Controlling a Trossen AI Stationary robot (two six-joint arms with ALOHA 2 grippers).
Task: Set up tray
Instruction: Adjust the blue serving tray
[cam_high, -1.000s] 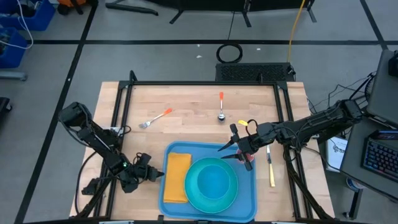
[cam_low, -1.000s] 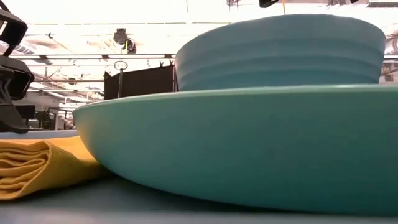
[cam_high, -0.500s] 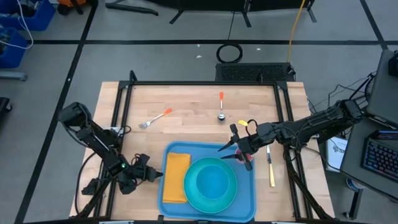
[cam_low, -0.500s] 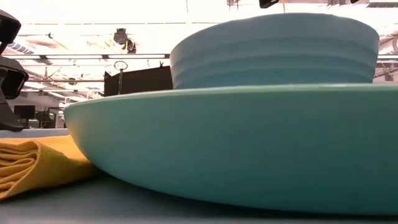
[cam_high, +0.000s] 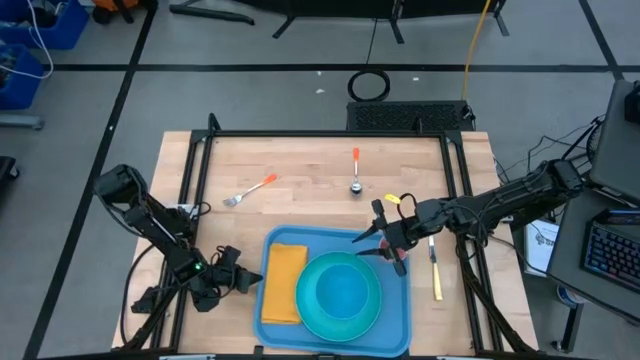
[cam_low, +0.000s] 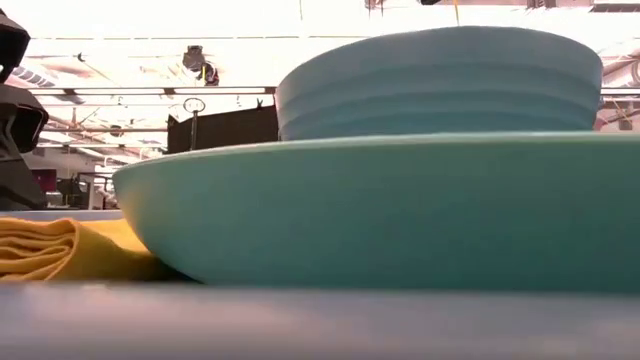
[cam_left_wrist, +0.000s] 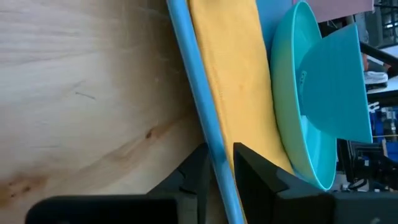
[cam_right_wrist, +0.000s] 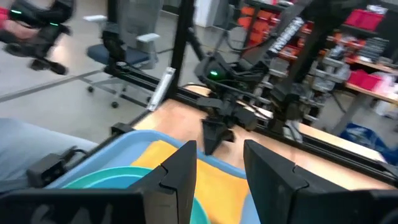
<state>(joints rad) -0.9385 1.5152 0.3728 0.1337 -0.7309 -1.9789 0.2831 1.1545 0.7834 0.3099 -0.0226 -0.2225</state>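
Tray partly laid, cutlery not yet on it.

The blue tray (cam_high: 273, 243) lay at the near middle of the wooden table (cam_high: 300, 170), already carrying a folded yellow napkin (cam_high: 284, 283) along its left side and a teal plate (cam_high: 340, 297) with a teal bowl (cam_low: 440, 82) stacked on it. An orange-handled fork (cam_high: 250, 191) and spoon (cam_high: 355, 170) lay well apart on the bare table, and a yellow-handled knife (cam_high: 435, 270) rested just beside the tray's right edge; these looked like what remained. The left gripper (cam_left_wrist: 219, 163) reached low, its narrowly parted fingers either side of the tray's left rim. The right gripper (cam_high: 385, 243) hovered over the tray's far right corner, fingers apart, holding nothing.
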